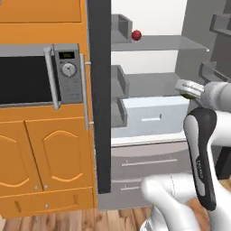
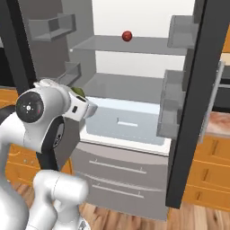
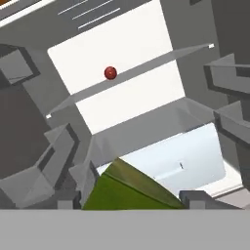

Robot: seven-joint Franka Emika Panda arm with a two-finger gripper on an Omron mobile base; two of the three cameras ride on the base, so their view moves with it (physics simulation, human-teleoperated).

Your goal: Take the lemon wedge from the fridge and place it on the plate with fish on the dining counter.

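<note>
Lemon wedge (image 3: 131,192) clamped between gripper (image 3: 133,202) fingers, jaws part-open around it, held in front of open fridge (image 2: 134,90), level with middle shelf. Green peel showing beside wrist. Red fruit (image 3: 111,73) on upper shelf, well apart.

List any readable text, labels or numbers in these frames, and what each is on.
No text can be read.
Microwave control panel: a small display and dial, markings too blurred to read.
Fridge drawers, shelves and door bins: no labels or brand marks.
Robot arm: small lettering on the black panel, too blurred to read.
</note>
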